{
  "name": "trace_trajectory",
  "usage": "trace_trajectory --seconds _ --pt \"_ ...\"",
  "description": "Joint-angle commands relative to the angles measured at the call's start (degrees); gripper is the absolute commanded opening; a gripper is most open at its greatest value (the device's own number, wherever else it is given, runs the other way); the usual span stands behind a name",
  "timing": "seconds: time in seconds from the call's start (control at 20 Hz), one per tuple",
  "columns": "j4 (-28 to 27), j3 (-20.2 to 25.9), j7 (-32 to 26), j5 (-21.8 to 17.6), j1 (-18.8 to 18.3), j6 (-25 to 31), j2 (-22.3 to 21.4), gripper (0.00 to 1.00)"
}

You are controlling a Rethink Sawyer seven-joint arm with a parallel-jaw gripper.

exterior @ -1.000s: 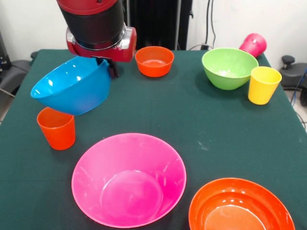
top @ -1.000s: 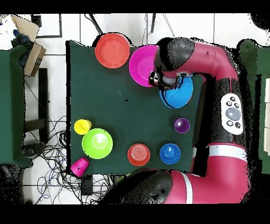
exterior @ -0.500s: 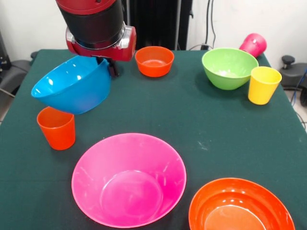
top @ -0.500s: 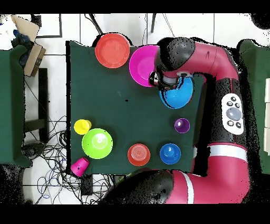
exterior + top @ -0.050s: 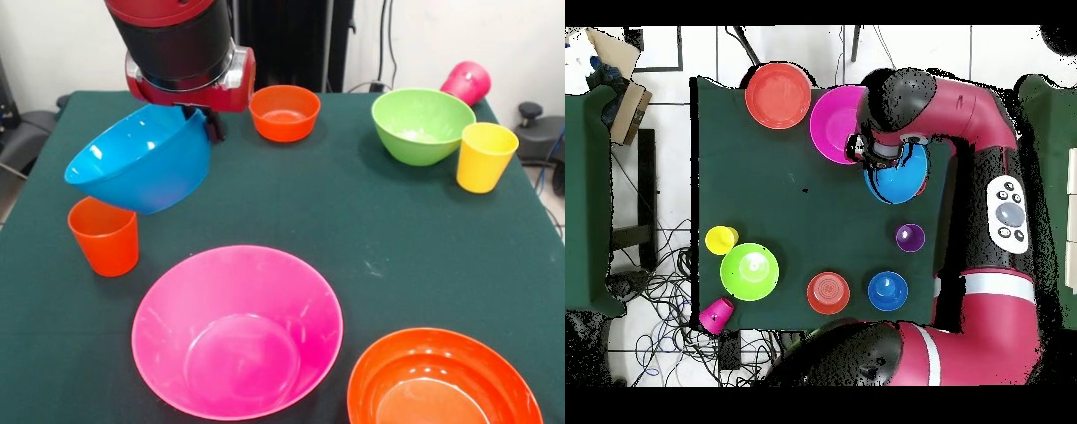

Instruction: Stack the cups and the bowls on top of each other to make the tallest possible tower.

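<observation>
I am holding the medium blue glossy plastic bowl [image 5: 141,170] off the green-covered bench [image 5: 353,221], with my pincer [image 5: 199,124] clenched on its far rim. The bowl is hanging tilted, its open side facing up and to the left in the front view, and its lower edge is showing in front of the top of the small orange plastic tumbler [image 5: 105,236], which is standing upright on the bench. I cannot tell whether bowl and tumbler are touching.

The very large pink glossy bowl [image 5: 237,330] is sitting upright near the front edge, just beside the large orange glossy bowl [image 5: 444,380] at the corner. At the far side, the small orange glossy bowl [image 5: 284,112] is resting just beside my arm's red and black wrist [image 5: 181,49]. The lime green glossy bowl [image 5: 422,124] is standing with the yellow plastic tumbler [image 5: 484,156] right beside it. The magenta plastic tumbler [image 5: 467,82] is lying on its side behind them, at the bench's corner.

In the overhead view, the purple plastic tumbler [image 5: 909,238] is standing upright near the held bowl, and the small blue glossy bowl [image 5: 888,290] is sitting next to the small orange one.
</observation>
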Motion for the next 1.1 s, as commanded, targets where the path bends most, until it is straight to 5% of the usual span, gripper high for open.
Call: trace_trajectory --seconds 0.05,1.1 --pt "-1.3 5.6 -14.4 -1.5 -1.5 4.0 2.6 0.0" --pt "-5.7 6.6 -17.3 -3.7 -2.4 6.5 4.6 0.0"
